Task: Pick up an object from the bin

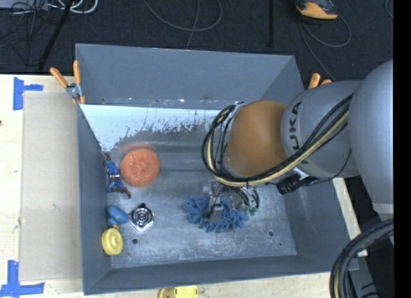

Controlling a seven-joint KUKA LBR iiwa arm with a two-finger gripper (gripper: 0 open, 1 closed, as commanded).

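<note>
The arm reaches in from 3 o'clock, its orange cover hanging over the bin. The end effector is low, right on the 3 o'clock edge of a shaggy blue toy, touching its fringe. How far open it is, I cannot tell, nor whether it has hold of anything. The toy lies on the bin floor at about 5 o'clock from the middle. Well apart, over at 9 o'clock, sits an orange ball with a small blue figure just beside it. Down at 8 o'clock lie a blue lump, a silver round piece and a yellow disc.
</note>
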